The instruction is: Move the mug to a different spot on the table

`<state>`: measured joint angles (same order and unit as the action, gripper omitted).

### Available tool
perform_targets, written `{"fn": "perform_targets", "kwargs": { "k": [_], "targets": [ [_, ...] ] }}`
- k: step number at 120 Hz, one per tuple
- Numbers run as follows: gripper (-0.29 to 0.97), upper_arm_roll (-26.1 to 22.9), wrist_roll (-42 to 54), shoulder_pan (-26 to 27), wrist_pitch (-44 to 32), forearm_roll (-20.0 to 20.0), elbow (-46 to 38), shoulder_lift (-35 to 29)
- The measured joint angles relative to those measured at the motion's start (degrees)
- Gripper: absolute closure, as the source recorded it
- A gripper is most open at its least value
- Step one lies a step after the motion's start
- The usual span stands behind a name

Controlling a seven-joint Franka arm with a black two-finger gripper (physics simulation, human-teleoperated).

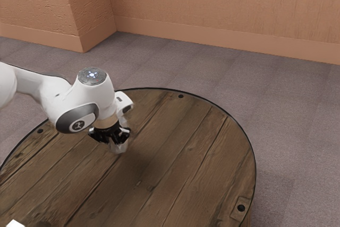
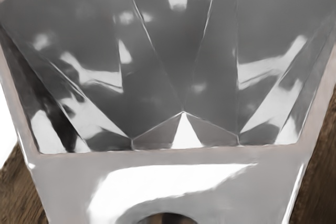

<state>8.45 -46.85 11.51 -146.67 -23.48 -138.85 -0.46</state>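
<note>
Fig. My claw (image 1: 112,137) clamps the mug (image 1: 119,146) just 11 o'clock of the table (image 1: 212,147) centre. Risk: the glossy, faceted wall may slip or tilt between my fingers, and a hurried set-down could tip it.

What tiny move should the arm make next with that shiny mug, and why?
Probably a short move down, provided its hold is firm. The gripper is down over the mug, the wrist view looks right into the mug's inside, and bare table lies toward the exterior view's right.
</note>
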Motion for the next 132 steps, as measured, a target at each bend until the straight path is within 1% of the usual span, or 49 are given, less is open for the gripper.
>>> {"fn": "perform_targets", "kwargs": {
  "k": [12,23,25,28,30,35,58,83,104,120,126,132],
  "targets": [
    [0.79,0.76,-0.21,-0.81,-0.14,-0.34,-0.02,0.16],
    [0.78,-0.26,-0.19,-3.3,-0.63,-0.53,-0.01,0.42],
    [0.77,0.45,-0.15,-2.86,-0.75,-0.53,-0.01,0.5],
    [0.76,3.71,-0.09,-0.01,-0.98,-0.49,-0.01,0.66],
    [0.75,5.02,-0.03,1.03,-1.15,-0.44,-0.02,0.82],
    [0.74,5.87,0.13,1.2,-1.53,-0.33,-0.02,1.1],
    [0.73,4.88,1.18,-2.03,-3.72,0.23,0.05,3.09],
    [0.73,4.56,2.13,-0.71,-6.05,0.88,0.04,4.45],
    [0.72,4.5,2.85,-1.05,-7.18,1.18,-0.03,4.6],
    [0.41,3.89,3.6,-1.05,-7.77,3.39,-0.83,4.52],
    [0.33,3.59,3.47,-0.89,-7.9,4.06,-2.02,3.83],
    [0.26,2.99,3.23,-0.98,-7.83,5.9,-3.61,2.58]
  ]
}}
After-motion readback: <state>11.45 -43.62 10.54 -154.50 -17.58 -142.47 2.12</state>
